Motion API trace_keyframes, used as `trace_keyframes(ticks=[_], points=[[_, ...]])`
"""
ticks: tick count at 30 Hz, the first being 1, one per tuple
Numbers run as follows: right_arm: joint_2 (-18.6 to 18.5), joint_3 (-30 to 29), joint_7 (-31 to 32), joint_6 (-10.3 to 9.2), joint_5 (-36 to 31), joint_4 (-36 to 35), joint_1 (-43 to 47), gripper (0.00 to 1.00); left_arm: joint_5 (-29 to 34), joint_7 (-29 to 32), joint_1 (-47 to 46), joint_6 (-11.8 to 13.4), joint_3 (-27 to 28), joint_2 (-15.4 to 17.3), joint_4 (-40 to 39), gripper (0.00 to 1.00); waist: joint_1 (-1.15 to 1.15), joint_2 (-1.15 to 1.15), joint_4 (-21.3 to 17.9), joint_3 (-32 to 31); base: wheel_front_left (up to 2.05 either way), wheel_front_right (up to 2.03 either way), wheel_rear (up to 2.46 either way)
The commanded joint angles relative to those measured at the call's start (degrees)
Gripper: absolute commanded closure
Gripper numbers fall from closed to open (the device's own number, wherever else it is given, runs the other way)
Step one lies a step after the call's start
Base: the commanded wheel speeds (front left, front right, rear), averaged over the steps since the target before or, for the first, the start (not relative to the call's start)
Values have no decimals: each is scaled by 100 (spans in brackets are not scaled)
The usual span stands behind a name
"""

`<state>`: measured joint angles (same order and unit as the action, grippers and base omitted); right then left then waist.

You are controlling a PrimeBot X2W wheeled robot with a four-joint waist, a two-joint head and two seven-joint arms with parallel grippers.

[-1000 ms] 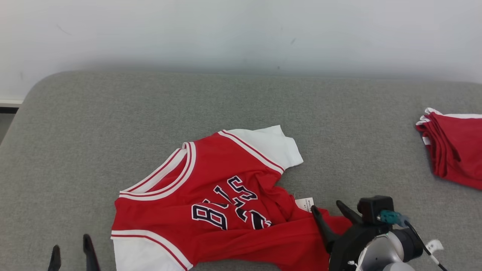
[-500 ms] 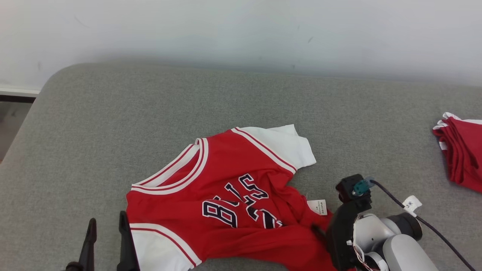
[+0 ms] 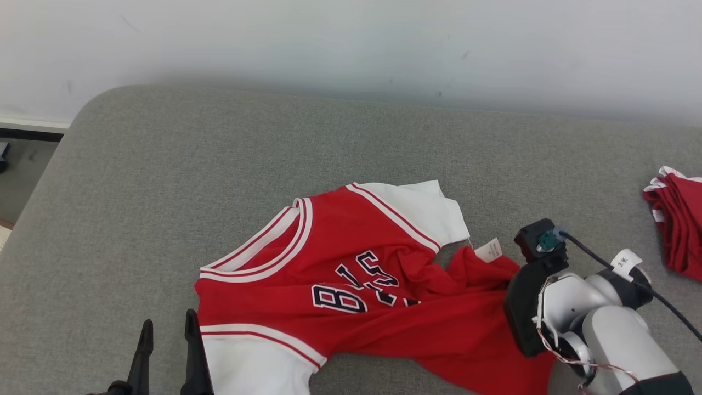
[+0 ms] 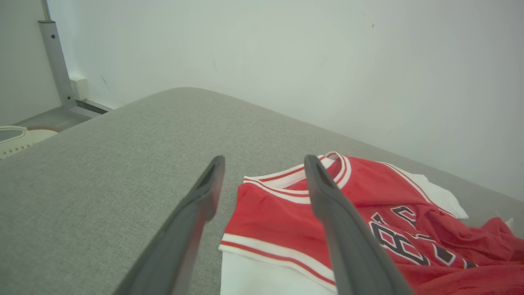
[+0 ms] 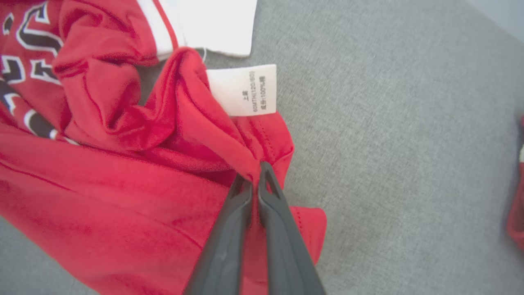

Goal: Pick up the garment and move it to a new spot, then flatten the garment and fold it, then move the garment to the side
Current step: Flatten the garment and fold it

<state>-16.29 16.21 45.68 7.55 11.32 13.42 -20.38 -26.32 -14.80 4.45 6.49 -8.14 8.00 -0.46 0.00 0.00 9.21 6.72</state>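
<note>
1. The right claw (image 5: 254,180) is pinched narrow on a fold of the red garment (image 3: 351,236), gripping the cloth just beside the white care label (image 5: 245,90). A second ago its fingers stood apart astride that same cloth, so the grip is new.
2. The held hem has been drawn away from us. The care label used to lie apart from the far white sleeve (image 3: 422,211) and now sits just beside that sleeve's corner. The head camera has shifted as well, so we judge this by the label against the sleeve, not by its place in the picture.
3. We take this to mean the pick-up has begun. One corner is in hand while the rest lies on the grey padded surface (image 3: 219,164). The move to a new spot, the flattening and the fold are all still to do.
4. From the care label, the garment spreads towards the left claw (image 4: 264,164). A crumpled ridge lies right next to the label, then the lettering, then the neckline. The near white sleeve (image 3: 252,362) is the part farthest from the label.
5. The left claw is wide open and empty, just beside that near sleeve. We cannot tell whether it touches the cloth.
6. A folded red stack (image 3: 677,219) lies well apart from the care label, on the side away from the garment's body.
</note>
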Motion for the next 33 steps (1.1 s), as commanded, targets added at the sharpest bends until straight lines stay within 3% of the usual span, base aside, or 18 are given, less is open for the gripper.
trace_keyframes(ticks=[1, 14, 15, 16, 23, 33], points=[[-71, -76, -163, -15, -167, 54, -166, 100, -8, -32, -80, -28, -13, -17, 23, 0, 0, 0, 8, 2, 0, 0, 0], [-564, 52, -1400, -15, -1047, 957, -1413, 100, -32, -31, -267, -170, -229, -111, 195, 0, 0, 0, 299, 107, 0, 0, 0], [-514, 60, -1482, -15, -965, 1034, -1395, 58, -48, -31, -273, -198, -252, -126, 235, 0, 0, 0, 315, 104, 0, 0, 0], [-492, 47, -1492, -15, -905, 1125, -1352, 0, -77, -21, -270, -207, -273, -136, 275, 0, 0, 0, 322, 97, 0, 0, 0], [-373, -395, -1341, -15, -504, 1245, -838, 0, -195, 30, -266, -296, -357, -158, 492, 0, 0, 0, 322, 0, 0, 0, 0], [-199, -1545, -1150, -15, -861, 111, 2, 0, -257, 9, -295, -296, -244, -59, 500, 0, 0, 0, 28, 93, 0, 0, 0]])
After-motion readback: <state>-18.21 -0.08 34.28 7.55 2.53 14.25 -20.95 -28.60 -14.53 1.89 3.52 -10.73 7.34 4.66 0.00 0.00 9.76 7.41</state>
